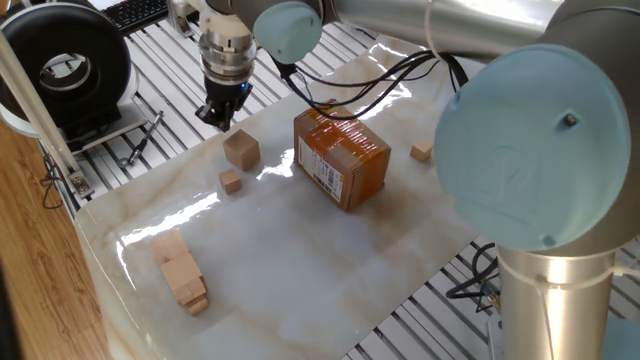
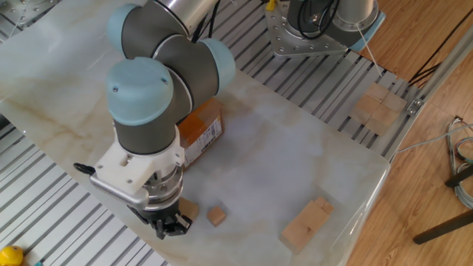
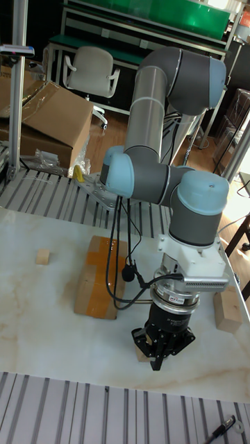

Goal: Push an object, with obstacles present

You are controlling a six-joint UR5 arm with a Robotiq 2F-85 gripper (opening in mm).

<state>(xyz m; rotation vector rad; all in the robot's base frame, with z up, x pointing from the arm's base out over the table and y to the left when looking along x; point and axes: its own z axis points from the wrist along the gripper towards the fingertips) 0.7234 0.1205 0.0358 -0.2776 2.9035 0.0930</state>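
The object, a plain light-wood cube (image 1: 241,149), rests on the marble table near its back-left edge. My gripper (image 1: 220,120) hangs just behind it, a small gap apart, fingers shut with nothing between them. In the other fixed view the gripper (image 2: 170,227) covers most of the cube (image 2: 191,210). The tall fixed view has the gripper (image 3: 157,359) low over the table's near edge, with a sliver of the cube (image 3: 142,356) beside it. Obstacles: the orange-brown cardboard box (image 1: 342,157), a tiny cube (image 1: 231,181) close in front of the object, another tiny cube (image 1: 422,152) beyond the box, and long pale blocks (image 1: 180,270).
A black round device (image 1: 66,66) and loose tools lie on the slatted frame left of the table. Cables trail from the arm over the box. More wooden blocks (image 2: 375,108) sit off the table on the far rail. The table's edge (image 1: 100,200) runs close to the gripper.
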